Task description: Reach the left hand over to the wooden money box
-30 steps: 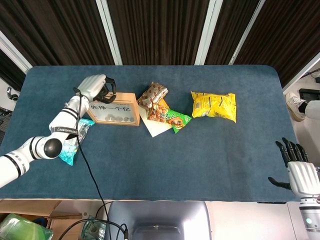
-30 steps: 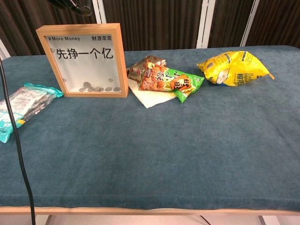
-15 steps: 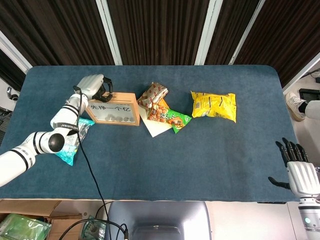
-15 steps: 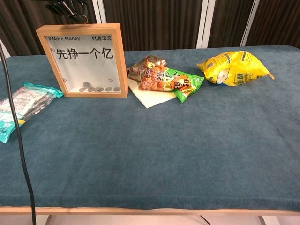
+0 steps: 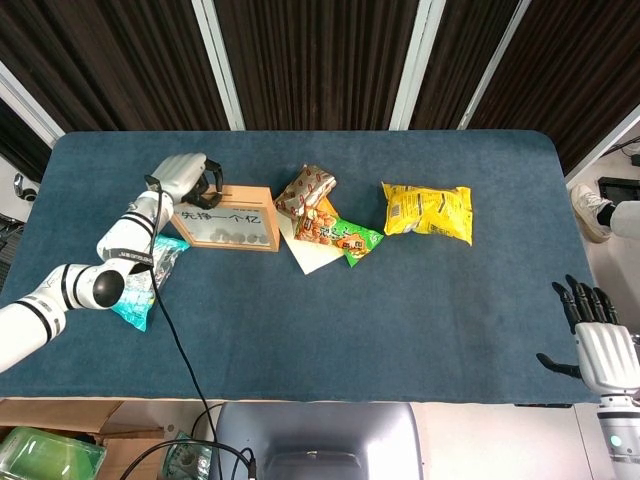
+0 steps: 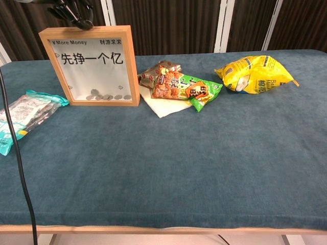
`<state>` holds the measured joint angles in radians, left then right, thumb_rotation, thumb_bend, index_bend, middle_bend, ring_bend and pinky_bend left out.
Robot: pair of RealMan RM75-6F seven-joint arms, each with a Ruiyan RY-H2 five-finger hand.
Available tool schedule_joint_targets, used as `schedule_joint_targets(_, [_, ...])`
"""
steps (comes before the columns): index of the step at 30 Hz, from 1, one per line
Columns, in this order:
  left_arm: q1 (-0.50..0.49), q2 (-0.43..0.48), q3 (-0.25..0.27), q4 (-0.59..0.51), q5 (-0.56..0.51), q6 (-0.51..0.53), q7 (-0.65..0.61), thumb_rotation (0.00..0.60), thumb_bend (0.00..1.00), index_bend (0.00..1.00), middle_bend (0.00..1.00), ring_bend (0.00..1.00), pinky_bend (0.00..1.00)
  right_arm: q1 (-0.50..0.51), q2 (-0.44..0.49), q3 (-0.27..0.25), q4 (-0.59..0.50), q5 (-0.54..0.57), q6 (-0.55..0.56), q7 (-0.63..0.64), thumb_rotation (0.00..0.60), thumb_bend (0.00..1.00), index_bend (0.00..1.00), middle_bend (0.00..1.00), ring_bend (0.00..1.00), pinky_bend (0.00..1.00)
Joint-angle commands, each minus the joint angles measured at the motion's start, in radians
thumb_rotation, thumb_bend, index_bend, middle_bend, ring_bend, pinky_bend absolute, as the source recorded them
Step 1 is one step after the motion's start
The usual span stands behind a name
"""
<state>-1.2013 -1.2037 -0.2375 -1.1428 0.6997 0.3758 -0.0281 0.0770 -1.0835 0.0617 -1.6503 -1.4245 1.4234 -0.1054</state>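
Note:
The wooden money box (image 5: 228,218) stands upright at the table's left, its glass front printed with Chinese characters and several coins lying along the bottom (image 6: 91,66). My left hand (image 5: 185,175) hovers over the box's top left corner. In the chest view its dark fingers (image 6: 74,11) curve down just above the frame's top edge; whether they touch it I cannot tell. It holds nothing. My right hand (image 5: 597,335) hangs beyond the table's right edge with fingers spread, empty.
A teal snack packet (image 5: 145,280) lies left of the box under my left forearm. Brown (image 5: 305,190) and orange-green (image 5: 338,235) packets on white paper sit right of the box, a yellow bag (image 5: 428,212) further right. A black cable (image 6: 20,168) trails down the left.
My left hand has shifted slightly left and lowered toward the box's top left corner; its fingers show lower in the chest view. The right hand has not moved.

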Motion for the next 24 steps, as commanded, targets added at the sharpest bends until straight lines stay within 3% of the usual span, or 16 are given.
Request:
schedule_joint_targets(1, [-0.006, 0.008, 0.010, -0.010, -0.011, 0.009, 0.004, 0.600, 0.70, 0.69, 1.00, 1.00, 1.00, 0.000, 0.000, 0.000, 0.000, 0.000, -0.001, 0.000, 0.600, 0.14, 0.00, 0.00, 0.00, 0.00])
schedule_joint_targets(24, [-0.040, 0.003, 0.067, -0.002, -0.065, 0.019, 0.017, 0.600, 0.69, 0.70, 1.00, 1.00, 1.00, -0.004, 0.004, 0.000, -0.001, -0.003, 0.004, 0.009, 0.600, 0.14, 0.00, 0.00, 0.00, 0.00])
